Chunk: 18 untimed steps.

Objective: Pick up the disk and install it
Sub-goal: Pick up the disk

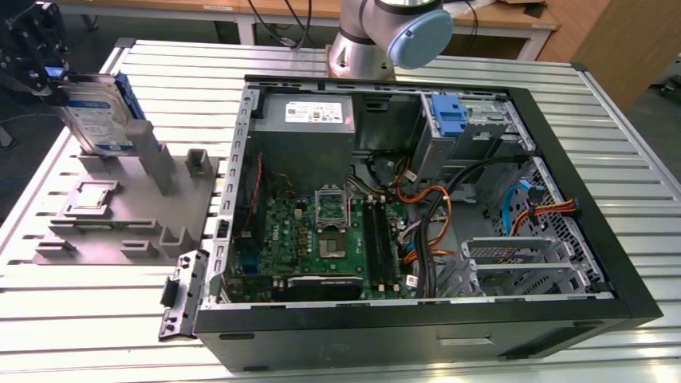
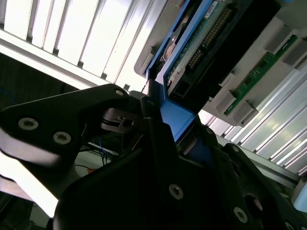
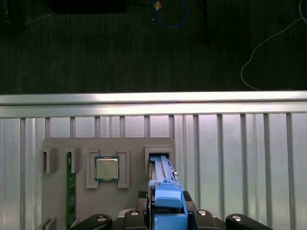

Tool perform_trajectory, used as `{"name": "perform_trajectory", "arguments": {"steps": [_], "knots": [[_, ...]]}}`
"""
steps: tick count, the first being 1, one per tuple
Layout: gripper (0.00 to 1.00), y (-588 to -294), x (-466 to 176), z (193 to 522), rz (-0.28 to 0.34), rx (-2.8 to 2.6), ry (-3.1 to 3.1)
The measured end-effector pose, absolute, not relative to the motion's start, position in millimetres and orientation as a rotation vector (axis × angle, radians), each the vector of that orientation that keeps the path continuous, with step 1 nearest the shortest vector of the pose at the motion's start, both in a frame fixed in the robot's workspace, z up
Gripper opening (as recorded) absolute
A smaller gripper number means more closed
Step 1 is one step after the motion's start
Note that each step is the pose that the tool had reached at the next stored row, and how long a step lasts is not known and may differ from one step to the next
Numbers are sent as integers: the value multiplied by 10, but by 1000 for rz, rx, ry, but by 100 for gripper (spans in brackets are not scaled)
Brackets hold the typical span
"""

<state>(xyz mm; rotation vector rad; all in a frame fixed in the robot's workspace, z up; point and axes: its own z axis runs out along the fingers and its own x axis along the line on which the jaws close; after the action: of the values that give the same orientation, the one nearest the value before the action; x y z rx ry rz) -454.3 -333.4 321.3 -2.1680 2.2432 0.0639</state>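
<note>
The disk [image 1: 96,112] stands on edge at the exterior view's left, silver with blue rails, over the grey fixture [image 1: 117,215]. My gripper [image 1: 48,73] is shut on its upper end. In the first wrist view the disk's blue rail [image 3: 165,194] runs from my gripper [image 3: 165,218] down to the fixture's slot [image 3: 158,159]. I cannot tell whether the lower end is clear of the slot. The second wrist view shows the disk's circuit-board side [image 2: 211,43] close up, with a black finger [image 2: 158,143] pressed on the blue rail.
The open computer case [image 1: 596,263] lies on the slatted metal table [image 1: 447,363], with a blue-latched drive bay [image 1: 451,120] at its far side. The fixture also holds a processor chip [image 3: 107,168] and a green memory stick [image 3: 70,187]. The arm's base [image 1: 383,40] stands behind the case.
</note>
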Motion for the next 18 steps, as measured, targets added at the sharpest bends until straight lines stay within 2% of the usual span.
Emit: {"name": "perform_trajectory", "arguments": {"steps": [18], "knots": [[37, -3333, -4543, 3271, 64, -2168, 2243]]}}
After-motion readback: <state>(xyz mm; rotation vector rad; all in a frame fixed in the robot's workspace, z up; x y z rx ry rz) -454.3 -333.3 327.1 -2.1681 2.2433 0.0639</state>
